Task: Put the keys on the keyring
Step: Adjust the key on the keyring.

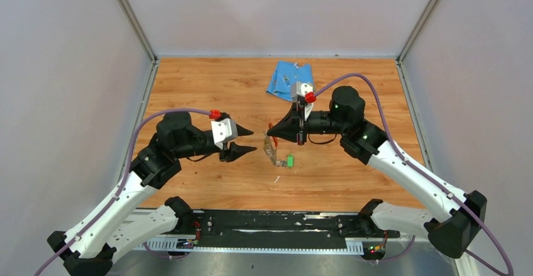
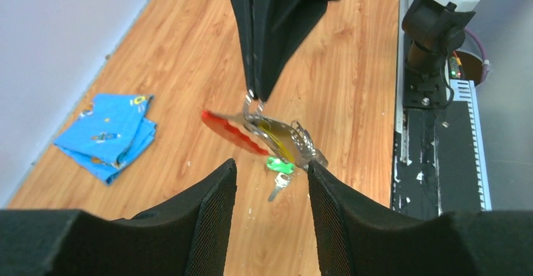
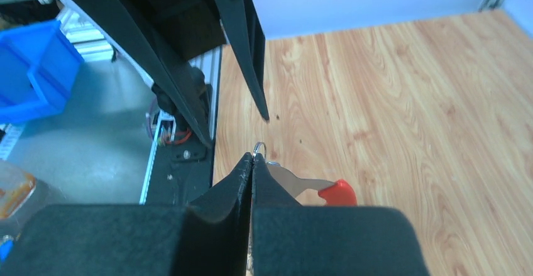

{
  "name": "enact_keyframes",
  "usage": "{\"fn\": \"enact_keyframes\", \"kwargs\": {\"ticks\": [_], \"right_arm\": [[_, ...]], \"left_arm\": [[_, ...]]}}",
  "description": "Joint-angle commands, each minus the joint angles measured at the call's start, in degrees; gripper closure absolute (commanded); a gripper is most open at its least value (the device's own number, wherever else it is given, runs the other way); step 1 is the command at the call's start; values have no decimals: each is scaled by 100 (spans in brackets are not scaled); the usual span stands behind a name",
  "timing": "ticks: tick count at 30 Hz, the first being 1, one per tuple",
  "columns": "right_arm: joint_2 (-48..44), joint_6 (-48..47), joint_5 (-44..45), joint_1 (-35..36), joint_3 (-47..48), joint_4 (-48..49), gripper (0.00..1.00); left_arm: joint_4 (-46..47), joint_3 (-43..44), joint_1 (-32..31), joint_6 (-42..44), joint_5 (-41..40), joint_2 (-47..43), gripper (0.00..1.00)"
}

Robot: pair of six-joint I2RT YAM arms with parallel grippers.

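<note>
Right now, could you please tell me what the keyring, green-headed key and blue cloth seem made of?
The keyring: glinting silvery metal loops, likely steel, with a matte red edge, probably plastic. The green-headed key: bright glossy head, apparently plastic, on a dull grey shank, seemingly metal. The blue cloth: soft folded printed fabric, weave unclear.

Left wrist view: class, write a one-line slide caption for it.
Right tool pinches the keyring by its top loop above the table; open left tool faces it, green key nearby.
</note>
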Motion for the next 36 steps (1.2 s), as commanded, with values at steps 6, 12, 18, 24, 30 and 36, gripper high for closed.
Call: {"fn": "enact_keyframes", "kwargs": {"ticks": [6,12,18,24,30,36], "right_arm": [[-179,1480,-189,-50,-464,2443,99],[-147,1511,-273,-53,-527,2426,100],[-69,1556,-394,-52,-519,2403,99],[41,1743,-424,-54,-539,2619,100],[30,1815,-429,-49,-577,2635,99],[67,1923,-511,-50,-618,2743,99]], "left_arm": [[733,-407,5,-235,7,162,45],[719,-389,5,185,-80,62,46],[427,-470,5,790,212,-239,53],[685,-533,5,397,250,-102,57],[786,-502,5,207,273,48,57],[762,-504,5,272,-32,117,67]]}}
